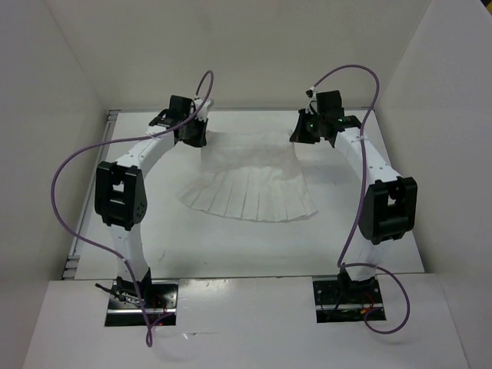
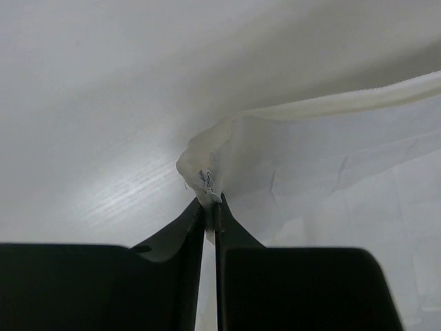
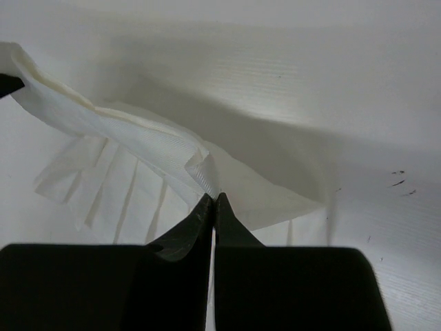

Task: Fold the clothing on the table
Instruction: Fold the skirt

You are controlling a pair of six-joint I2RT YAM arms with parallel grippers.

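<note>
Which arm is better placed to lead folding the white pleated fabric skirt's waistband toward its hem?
Right, narrowly. The right gripper pinches a solid waistband fold of the white pleated fabric skirt; the left gripper grips only the corner tip by the zipper. Both should probably move together.

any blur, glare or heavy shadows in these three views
top external: even light, sharp, the clothing barely contrasts with the table; left wrist: left gripper a black silhouette, streaky sheen on the table; right wrist: right gripper equally dark, the lifted clothing casts a broad soft shadow
</note>
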